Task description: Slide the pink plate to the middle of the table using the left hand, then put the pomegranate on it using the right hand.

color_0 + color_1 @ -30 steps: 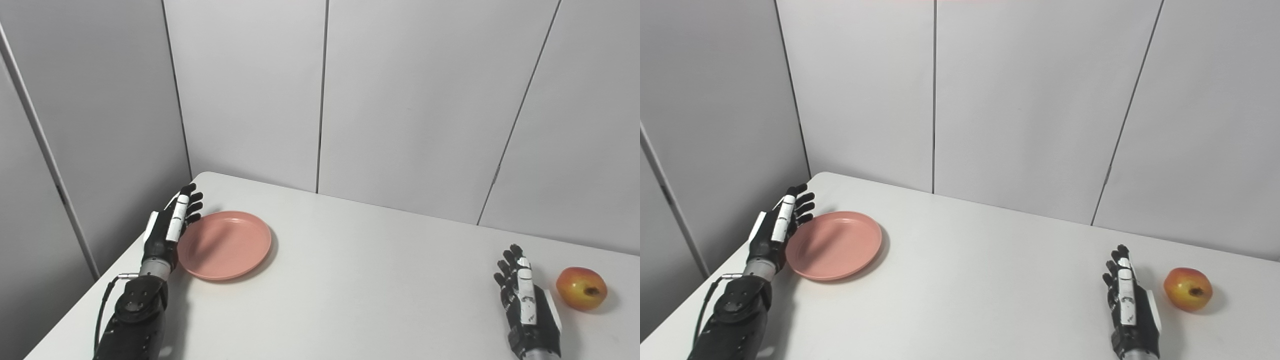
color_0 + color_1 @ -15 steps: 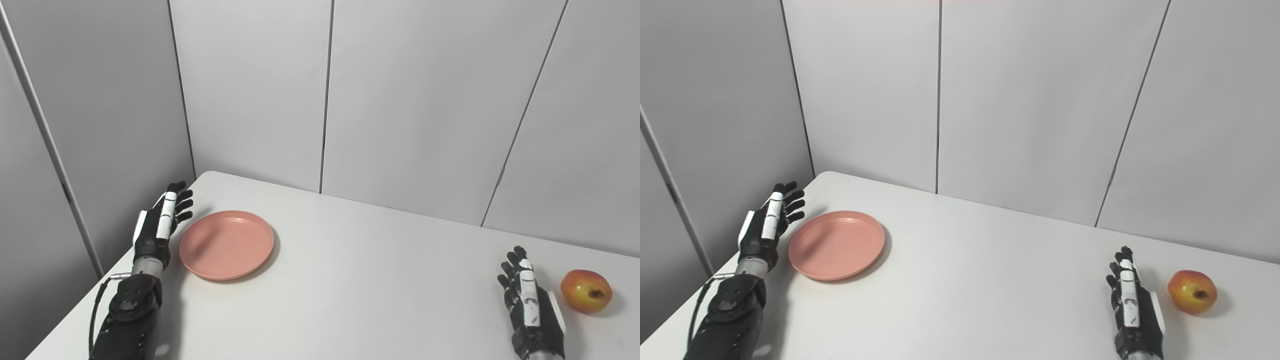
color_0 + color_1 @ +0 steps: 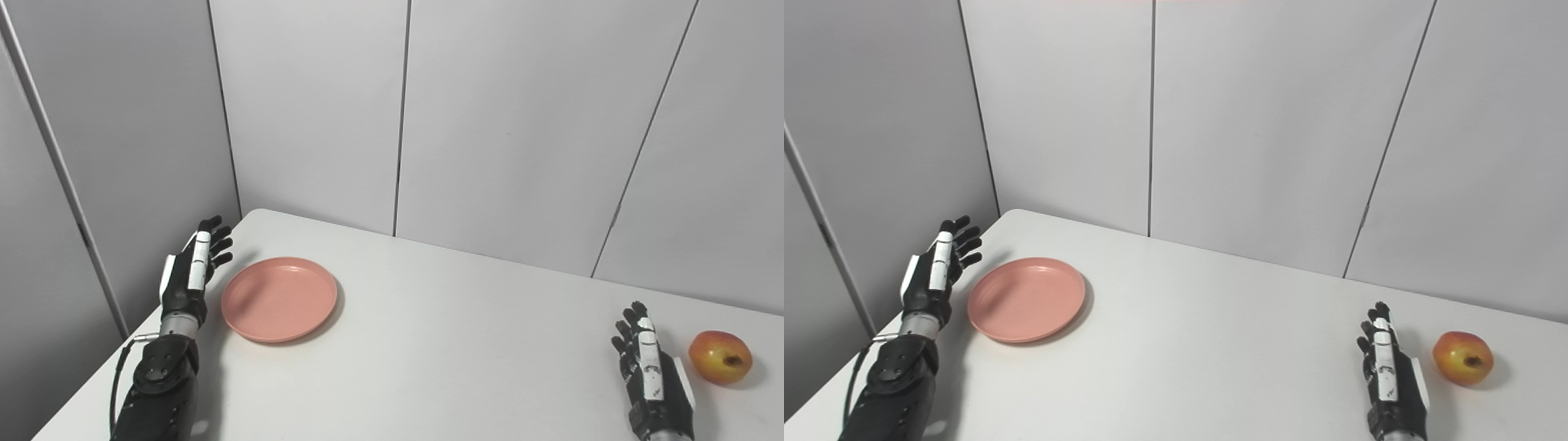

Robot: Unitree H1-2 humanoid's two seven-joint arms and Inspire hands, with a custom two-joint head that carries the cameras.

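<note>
The pink plate (image 3: 279,298) lies flat near the table's left edge, towards the back. My left hand (image 3: 188,274) is held upright just left of it, open, palm towards the plate, with a small gap between them. The pomegranate (image 3: 719,357), red and yellow, rests at the far right of the table. Open and holding nothing, my right hand (image 3: 650,378) stands a little left of the fruit, fingers pointing away from me.
The white table (image 3: 441,343) is bounded by grey wall panels (image 3: 502,122) at the back and left. Its left edge runs close beside my left forearm (image 3: 160,386).
My left hand has drawn back to the left, away from the plate's rim that it was touching. The view has shifted slightly. The plate, pomegranate and right hand have stayed put.
</note>
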